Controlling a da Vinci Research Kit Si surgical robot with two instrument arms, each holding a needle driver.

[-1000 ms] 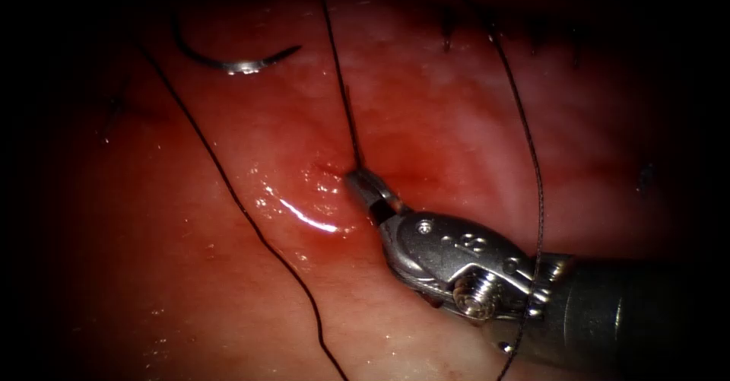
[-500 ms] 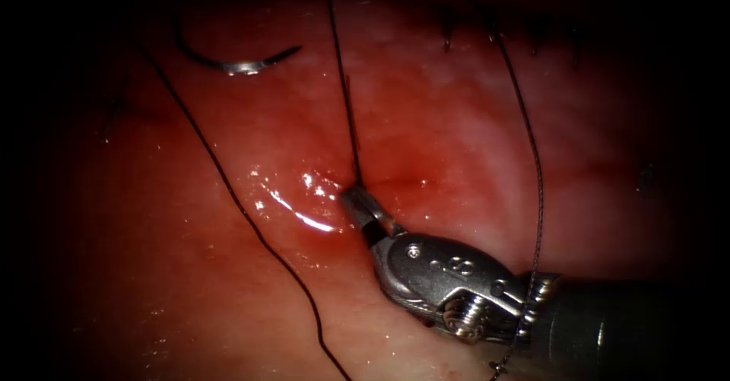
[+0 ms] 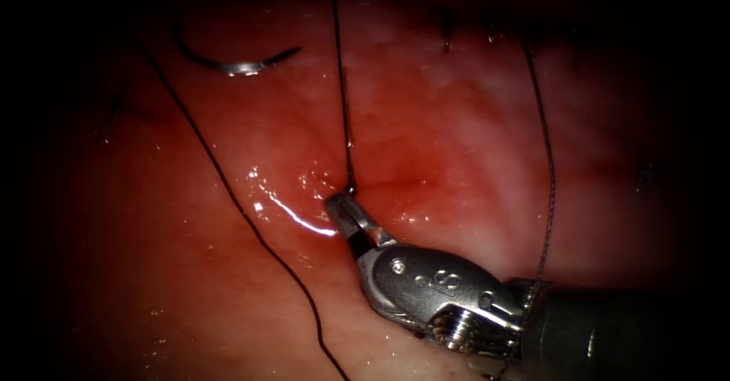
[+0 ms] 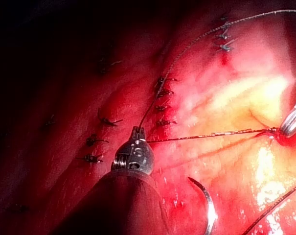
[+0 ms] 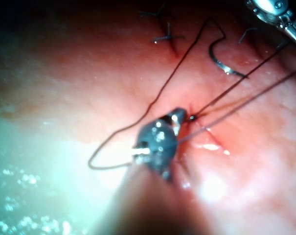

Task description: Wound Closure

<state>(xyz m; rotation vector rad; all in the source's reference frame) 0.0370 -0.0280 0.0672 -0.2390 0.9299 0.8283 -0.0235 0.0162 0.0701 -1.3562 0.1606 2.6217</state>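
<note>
While wet and soft, the tissue (image 3: 471, 122) will yield and tear if tugged | right pincer (image 3: 342, 207) closed on the thread (image 3: 346, 122) just at the cut | left pincer (image 4: 138, 131) apparently clamped on the thread's far run | needle (image 3: 232, 63) stiff, slippery, lies loose left of the cut; grip mid-curve | thread thin, limp.

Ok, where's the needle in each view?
Endoscope: needle lies free on the tissue, upper left, left of the taut thread.
Left wrist: needle beside the left end effector, which grips thread.
Right wrist: needle beyond the right end effector, gripping thread.
Shared landmark: that taut thread.
</note>
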